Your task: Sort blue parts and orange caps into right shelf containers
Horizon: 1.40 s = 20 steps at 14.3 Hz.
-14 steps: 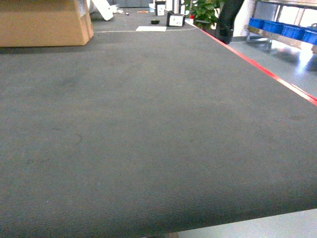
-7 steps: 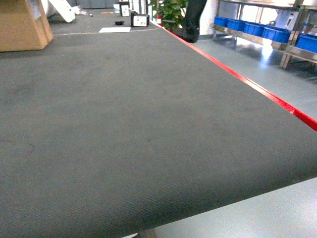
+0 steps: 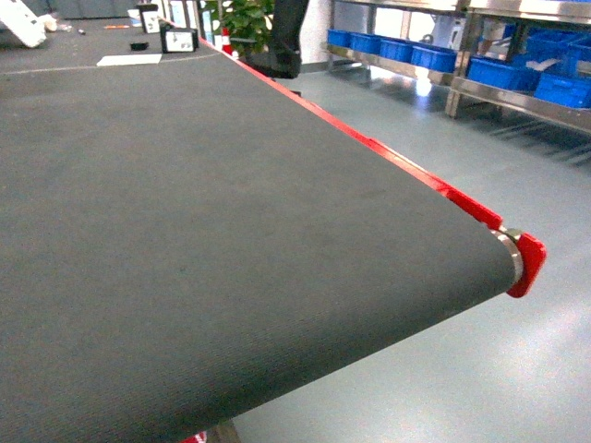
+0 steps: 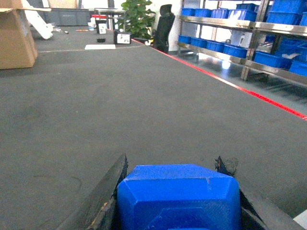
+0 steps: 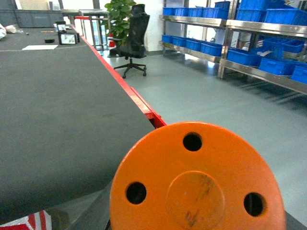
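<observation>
The head view has swung right along the dark conveyor belt (image 3: 185,231), so the shelf containers (image 3: 388,48) now sit far ahead. The left gripper (image 4: 175,201) clamps a blue part (image 4: 177,199); the right gripper (image 5: 196,211) carries an orange cap (image 5: 196,182), so delivery looks next.

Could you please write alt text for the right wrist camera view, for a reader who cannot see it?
A round orange cap with three holes fills the foreground, held at the right gripper. Behind it, a dark table with a red edge; across the grey floor, steel shelves with blue crates, an office chair.
</observation>
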Motion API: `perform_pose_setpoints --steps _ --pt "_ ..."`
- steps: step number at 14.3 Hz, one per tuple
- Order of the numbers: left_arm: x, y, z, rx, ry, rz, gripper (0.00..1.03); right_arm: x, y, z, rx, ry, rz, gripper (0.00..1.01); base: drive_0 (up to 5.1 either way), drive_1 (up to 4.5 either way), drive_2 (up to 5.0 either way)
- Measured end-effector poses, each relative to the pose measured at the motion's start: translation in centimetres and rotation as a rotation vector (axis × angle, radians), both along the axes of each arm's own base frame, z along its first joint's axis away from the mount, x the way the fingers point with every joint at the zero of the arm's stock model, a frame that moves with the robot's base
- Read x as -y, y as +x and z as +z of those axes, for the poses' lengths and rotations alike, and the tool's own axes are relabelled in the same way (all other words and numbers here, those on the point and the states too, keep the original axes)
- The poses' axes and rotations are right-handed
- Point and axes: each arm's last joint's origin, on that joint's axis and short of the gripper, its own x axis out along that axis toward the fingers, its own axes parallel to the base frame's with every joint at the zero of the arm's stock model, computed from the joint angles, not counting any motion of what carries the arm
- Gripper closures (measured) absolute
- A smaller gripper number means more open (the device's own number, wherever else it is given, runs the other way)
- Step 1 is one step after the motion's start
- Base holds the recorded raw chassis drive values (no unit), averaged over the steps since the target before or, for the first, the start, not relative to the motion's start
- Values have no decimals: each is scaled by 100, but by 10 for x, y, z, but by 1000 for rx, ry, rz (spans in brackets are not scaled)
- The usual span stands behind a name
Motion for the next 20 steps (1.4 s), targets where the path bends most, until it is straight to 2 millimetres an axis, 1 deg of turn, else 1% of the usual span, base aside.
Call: perform_pose_setpoints --steps 20 --pt "0 0 0 0 0 0 59 0 0 0 0 0 0 56 -160 -160 -160"
